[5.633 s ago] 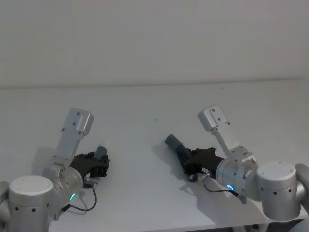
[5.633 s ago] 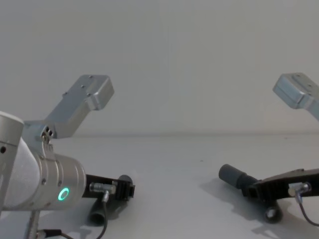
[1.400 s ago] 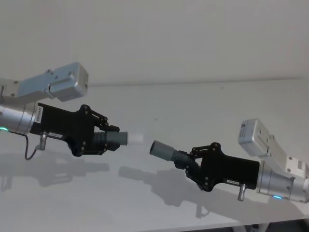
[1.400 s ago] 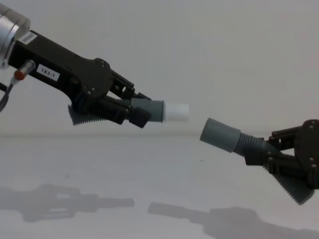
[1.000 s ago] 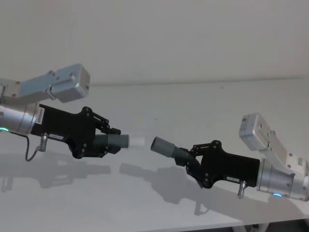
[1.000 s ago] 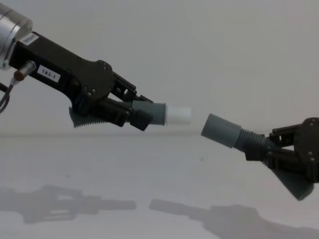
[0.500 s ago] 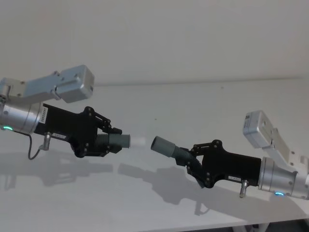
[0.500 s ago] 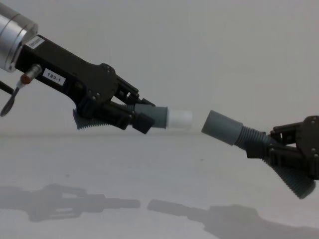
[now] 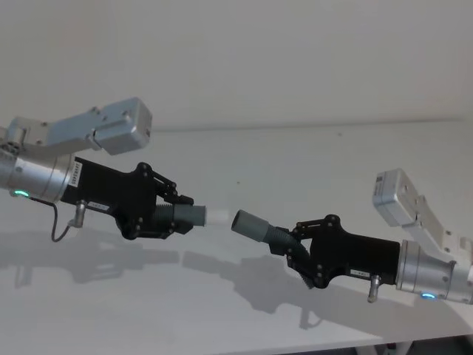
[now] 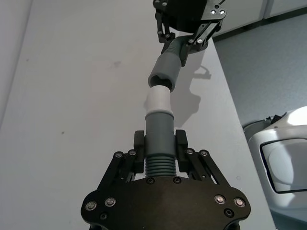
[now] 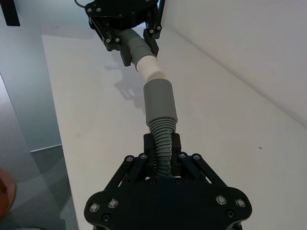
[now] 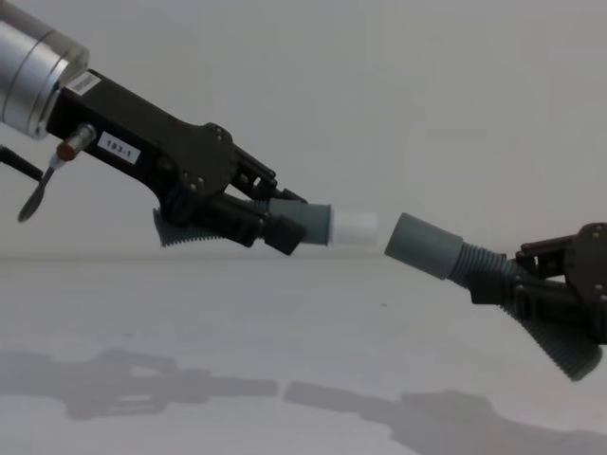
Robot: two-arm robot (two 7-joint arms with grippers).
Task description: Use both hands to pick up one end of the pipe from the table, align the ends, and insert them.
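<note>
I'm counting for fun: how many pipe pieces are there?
2. The white-tipped piece is in the left end effector; the grey-socket piece is in the right end effector.

The surface (image 9: 295, 155) is flat, plain and white, with a bit of grey in it. At the back it runs up to a pale wall (image 9: 244, 59). Soft grey shadows (image 9: 222, 266) lie across the near part of the surface. A tiny dark speck (image 9: 238, 183) sits near the middle of it. In the left wrist view the surface stops at a straight edge, and the grey floor (image 10: 268, 76) is down past it.
</note>
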